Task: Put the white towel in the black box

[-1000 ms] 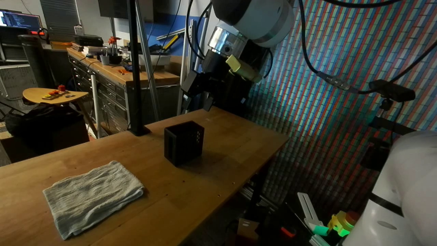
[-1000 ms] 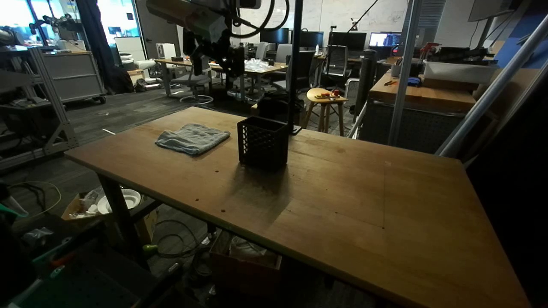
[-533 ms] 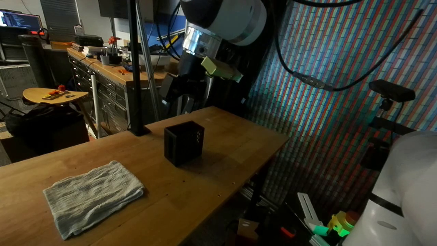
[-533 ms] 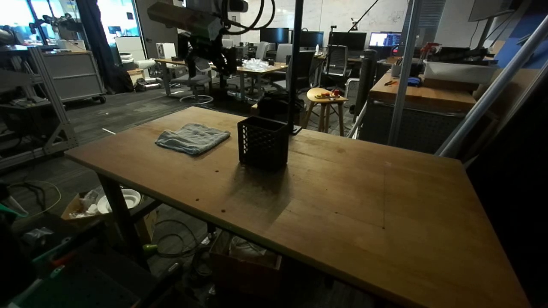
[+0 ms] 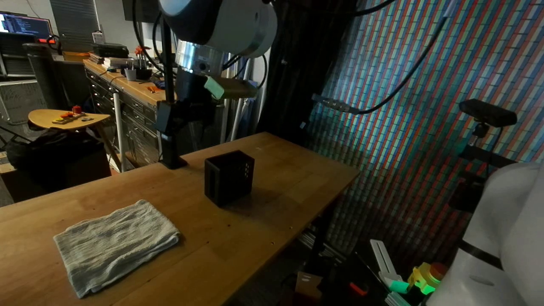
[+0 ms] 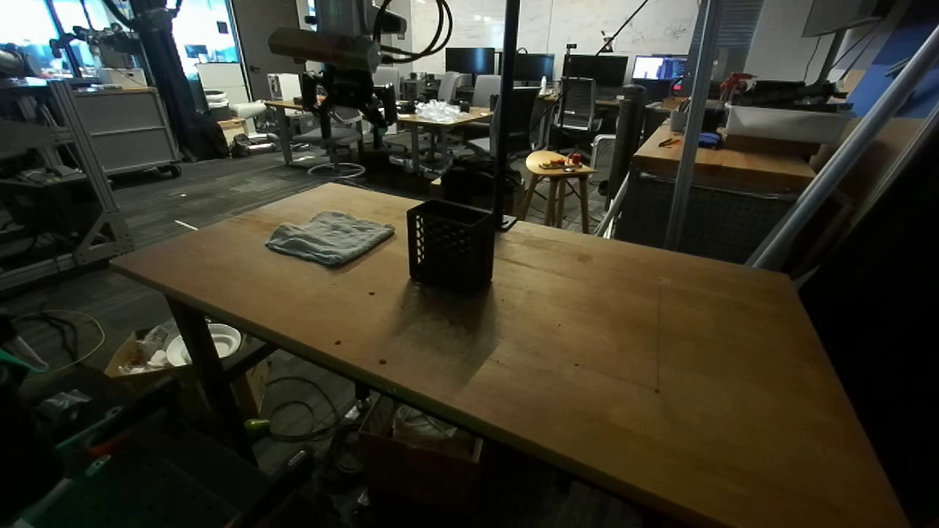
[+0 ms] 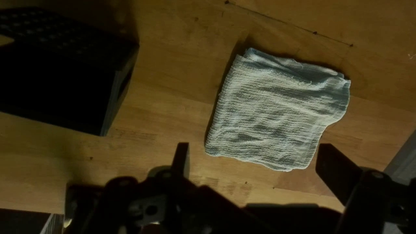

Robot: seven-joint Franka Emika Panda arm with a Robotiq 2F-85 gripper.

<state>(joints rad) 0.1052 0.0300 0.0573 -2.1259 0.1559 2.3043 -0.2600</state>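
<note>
Background monitor (image 5: 26, 26) is showing text too small to read. White towel (image 7: 276, 113) is lying near the black box (image 5: 233, 182); I'm hovering the gripper (image 7: 253, 145) above box height, jaws wide, grasping nothing, towel well below.

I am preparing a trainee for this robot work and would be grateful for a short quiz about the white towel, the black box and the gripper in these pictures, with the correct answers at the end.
1. Fill in the gap: in the wrist view, the black box shows to the ____ of the white towel.

2. True or false: the white towel lies inside the black box.

3. Choose one. The gripper is:
A) open, holding nothing
B) fully shut, holding nothing
C) clamped on the white towel

Key:
1. left
2. False; the white towel lies on the wooden table, apart from the black box.
3. A
</note>
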